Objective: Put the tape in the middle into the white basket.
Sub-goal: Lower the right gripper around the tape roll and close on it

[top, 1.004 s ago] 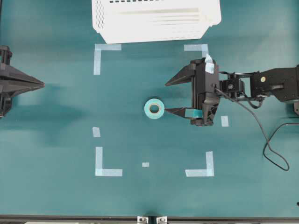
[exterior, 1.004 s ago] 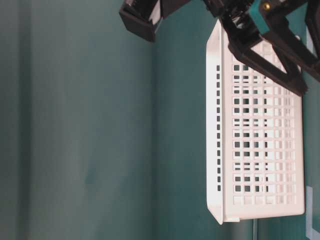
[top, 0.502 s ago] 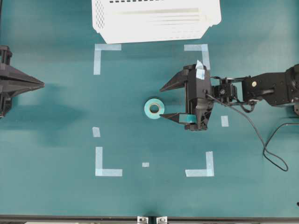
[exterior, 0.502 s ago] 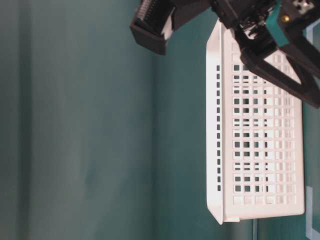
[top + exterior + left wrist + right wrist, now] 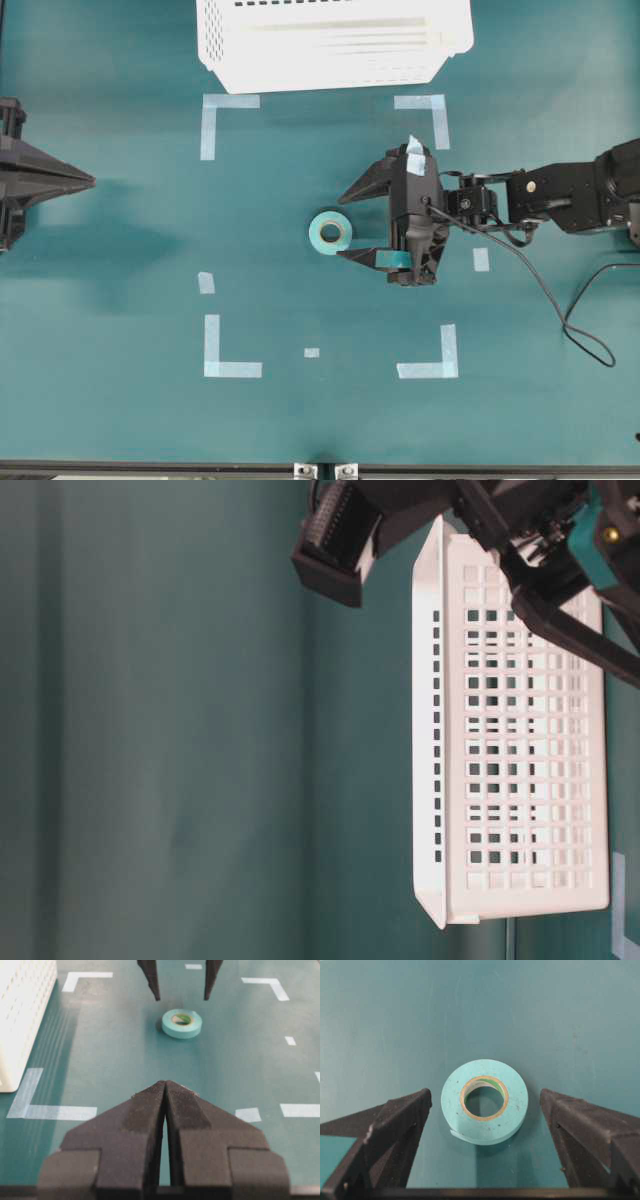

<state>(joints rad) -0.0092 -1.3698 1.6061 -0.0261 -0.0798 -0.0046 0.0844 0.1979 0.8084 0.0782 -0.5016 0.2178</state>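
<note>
The tape [image 5: 318, 238], a light teal roll with a tan core, lies flat in the middle of the taped square. My right gripper [image 5: 342, 224] is open, and its two fingertips reach just past the roll's right edge, one on each side. In the right wrist view the tape [image 5: 516, 1106] lies between the black fingers [image 5: 400, 1120] without touching either. My left gripper [image 5: 86, 181] rests shut at the left edge, far from the roll; its pads [image 5: 150, 1110] meet at the tip. The white basket [image 5: 330, 62] stands at the back, apart from both grippers.
Pale tape strips [image 5: 231, 369] mark the corners of a square on the teal table, with small scraps [image 5: 481, 259] near them. The right arm's black cable [image 5: 575, 320] loops over the table at the right. The slotted basket wall [image 5: 520, 780] fills the right part of the table-level view.
My right gripper has moved left towards the tape while staying open, so its fingertips now flank the roll. The tape and the left gripper have not moved.
</note>
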